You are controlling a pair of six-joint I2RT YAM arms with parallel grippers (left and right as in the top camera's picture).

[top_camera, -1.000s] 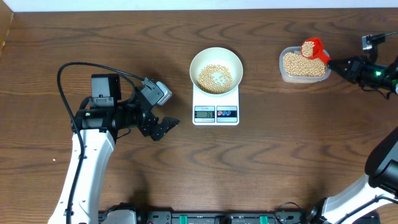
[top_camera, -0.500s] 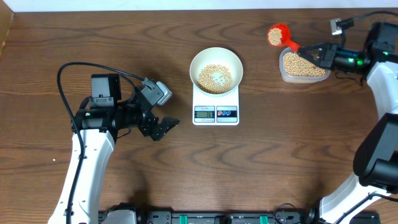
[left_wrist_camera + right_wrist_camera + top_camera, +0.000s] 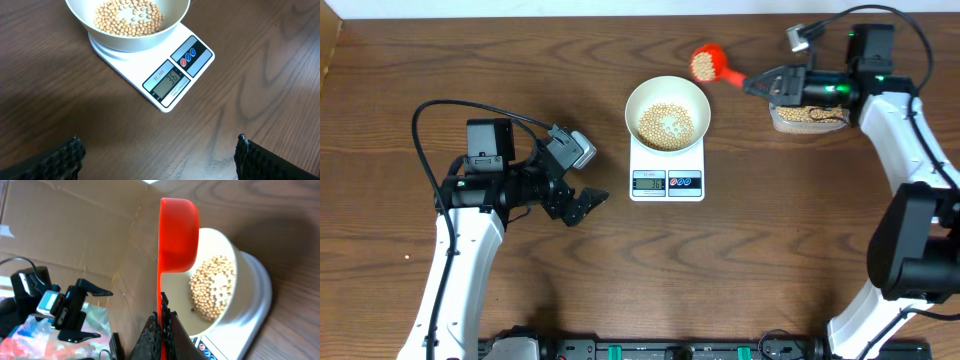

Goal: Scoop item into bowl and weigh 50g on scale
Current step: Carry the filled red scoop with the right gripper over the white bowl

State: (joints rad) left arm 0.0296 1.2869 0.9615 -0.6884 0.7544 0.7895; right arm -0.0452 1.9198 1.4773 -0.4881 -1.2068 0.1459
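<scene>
Dark wood-grain counter (image 3: pixel 770 250) with a scoop, a tub and some edge clutter.
A red scoop (image 3: pixel 705 63) sits high at the far side, right of centre, cup facing up and handle running right toward a clear plastic tub (image 3: pixel 788 126) on the far right of the counter. Brown cardboard (image 3: pixel 328 50) stands along the far left edge. A black rail (image 3: pixel 650 350) with green fittings runs along the near edge.

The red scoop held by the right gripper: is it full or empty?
Full. The overhead view shows beige beans filling the red scoop, held by the right gripper beside the white bowl.
</scene>
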